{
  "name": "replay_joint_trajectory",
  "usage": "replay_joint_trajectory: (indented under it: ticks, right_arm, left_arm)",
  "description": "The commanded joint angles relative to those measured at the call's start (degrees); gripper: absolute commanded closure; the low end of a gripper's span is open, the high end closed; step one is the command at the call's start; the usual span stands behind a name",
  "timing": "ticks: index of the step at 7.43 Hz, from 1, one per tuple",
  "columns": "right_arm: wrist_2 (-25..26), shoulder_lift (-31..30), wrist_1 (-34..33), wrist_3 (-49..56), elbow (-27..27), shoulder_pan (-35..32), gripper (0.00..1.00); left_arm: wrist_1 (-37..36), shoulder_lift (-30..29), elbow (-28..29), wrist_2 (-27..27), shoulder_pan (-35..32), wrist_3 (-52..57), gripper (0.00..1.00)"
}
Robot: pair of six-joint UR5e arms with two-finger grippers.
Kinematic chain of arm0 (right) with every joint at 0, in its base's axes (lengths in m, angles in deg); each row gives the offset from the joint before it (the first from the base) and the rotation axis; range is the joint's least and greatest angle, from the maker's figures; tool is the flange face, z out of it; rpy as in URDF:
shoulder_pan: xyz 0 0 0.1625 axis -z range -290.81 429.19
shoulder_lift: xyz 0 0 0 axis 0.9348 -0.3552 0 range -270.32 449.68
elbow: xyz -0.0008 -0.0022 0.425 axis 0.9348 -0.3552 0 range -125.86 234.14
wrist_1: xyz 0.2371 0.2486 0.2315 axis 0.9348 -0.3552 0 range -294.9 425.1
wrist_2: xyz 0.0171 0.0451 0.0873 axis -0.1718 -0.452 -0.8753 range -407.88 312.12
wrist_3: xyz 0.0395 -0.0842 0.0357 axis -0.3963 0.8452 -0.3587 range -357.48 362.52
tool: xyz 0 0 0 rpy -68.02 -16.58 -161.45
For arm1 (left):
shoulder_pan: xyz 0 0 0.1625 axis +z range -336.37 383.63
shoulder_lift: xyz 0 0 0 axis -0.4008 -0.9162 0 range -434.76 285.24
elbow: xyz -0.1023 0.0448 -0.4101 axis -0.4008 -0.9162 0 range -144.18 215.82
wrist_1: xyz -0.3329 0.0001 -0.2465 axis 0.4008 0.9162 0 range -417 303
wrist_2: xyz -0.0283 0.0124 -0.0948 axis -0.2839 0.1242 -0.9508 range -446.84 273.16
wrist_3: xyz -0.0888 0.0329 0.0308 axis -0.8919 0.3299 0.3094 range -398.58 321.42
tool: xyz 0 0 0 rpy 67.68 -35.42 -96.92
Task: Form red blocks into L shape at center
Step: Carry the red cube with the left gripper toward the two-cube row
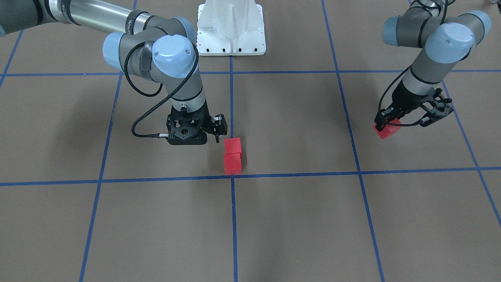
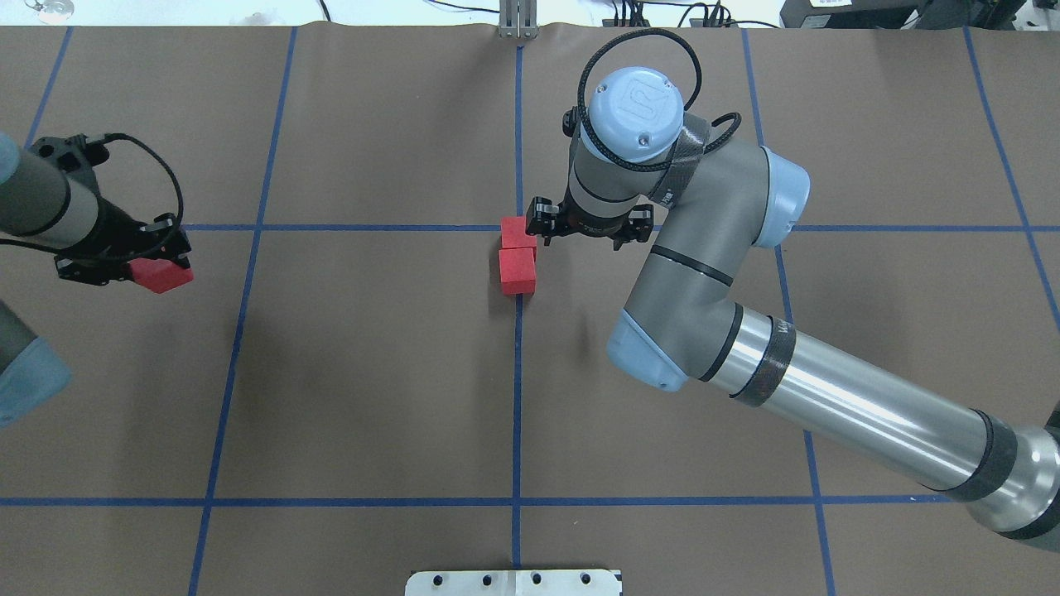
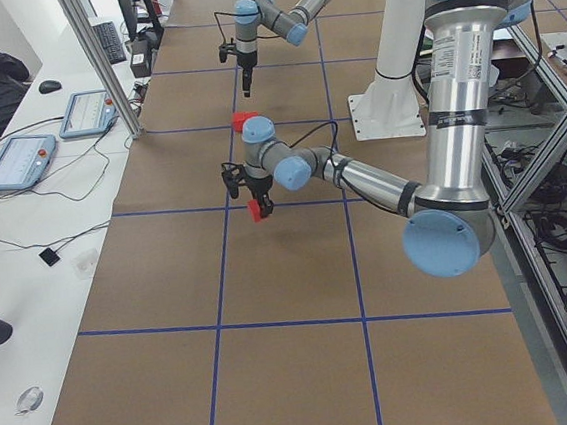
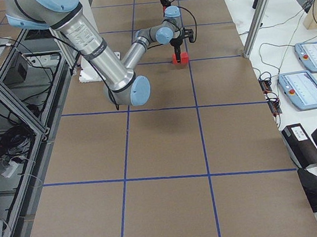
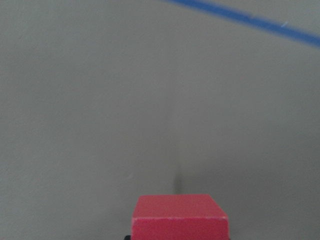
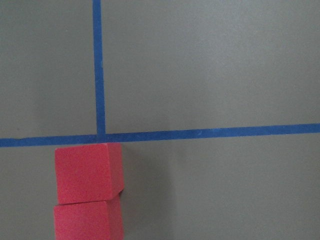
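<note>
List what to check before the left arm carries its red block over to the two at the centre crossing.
1. Grip on the third red block: ok, the left gripper is shut on it.
2. Pair of red blocks at the center: ok, touching in a straight row right beside the crossing.
3. Landing spot on the pair's left-arm side: ok, only bare surface there.
4. Right gripper out of the way: not ok, it hangs open close beside the pair.
5. Held block lifted off the surface: ok.
</note>
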Motion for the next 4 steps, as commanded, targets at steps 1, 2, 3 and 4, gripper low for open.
replay_joint_trajectory:
  ticks: [1,2,3,4]
  right_arm:
    - [-1.12,-1.81,0.53,0.38,0.75,-1.92,0.01]
    - [-2.08,-4.96,0.62,2.90,3.80,-3.32,0.01]
    - [-2.96,-9.52,0.62,5.71,8.27,-4.55,0.01]
    - [-4.45,-13.83,0.44,6.17,12.40,-5.61,0.01]
  left_arm:
    - [-7.76,-17.06,8.68,1.09,1.37,-15.35,1.00]
    - [-7.68,-22.26,13.08,3.80,4.17,-23.60,1.00]
    - [-8.20,-25.36,15.04,7.74,6.81,-29.16,1.00]
    - [-8.47,-25.91,15.49,9.43,9.01,-33.22,1.00]
